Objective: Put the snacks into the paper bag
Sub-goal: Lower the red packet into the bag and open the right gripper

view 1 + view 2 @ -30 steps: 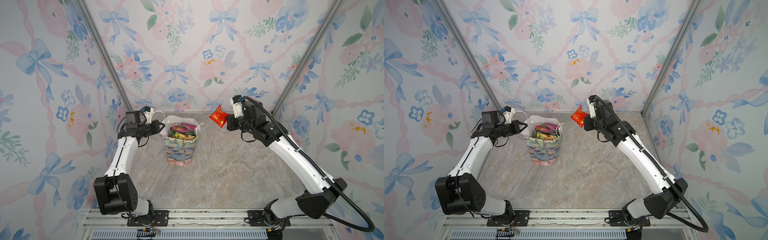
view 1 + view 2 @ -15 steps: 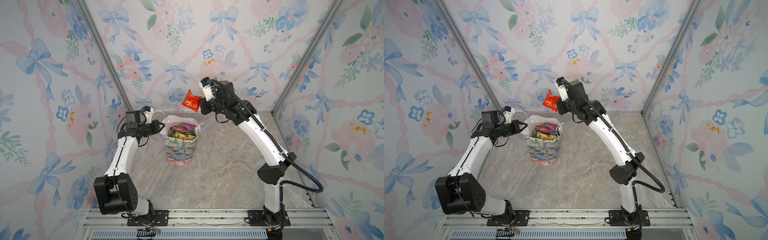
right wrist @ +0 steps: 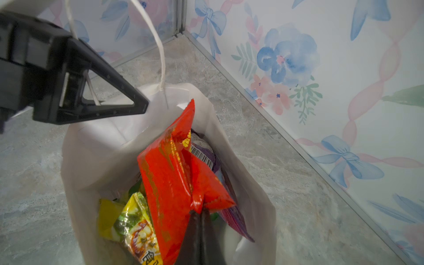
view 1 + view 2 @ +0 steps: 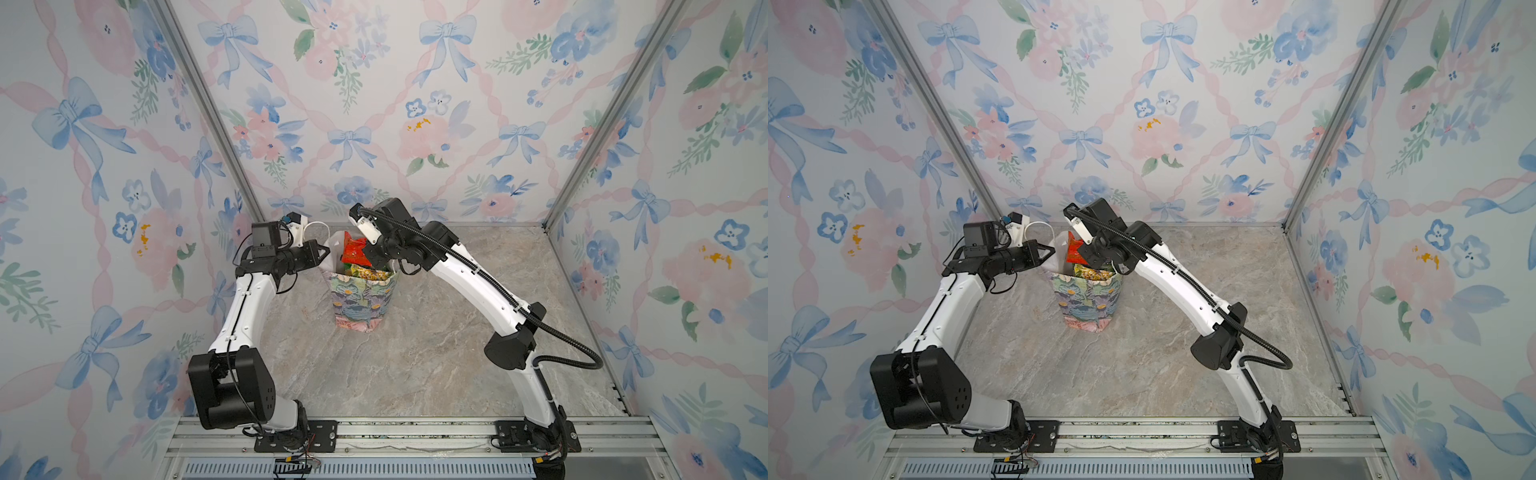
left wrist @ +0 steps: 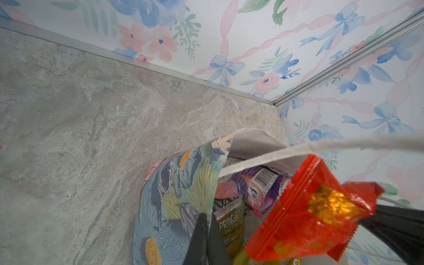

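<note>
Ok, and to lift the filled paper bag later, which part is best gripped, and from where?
Probably the white cord handle, taken from above. Its loop stands free over the rim, while the paper bag is wide and stuffed with packets. The left gripper pinches the rim beside it; the right gripper holds a red packet at the mouth.

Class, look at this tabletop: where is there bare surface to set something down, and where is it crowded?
Free: the marble tabletop between the paper bag and the front rail, and the far-right corner by the back wall. Crowded: the bag's mouth, where both arms' jaws and the red packet meet.
</note>
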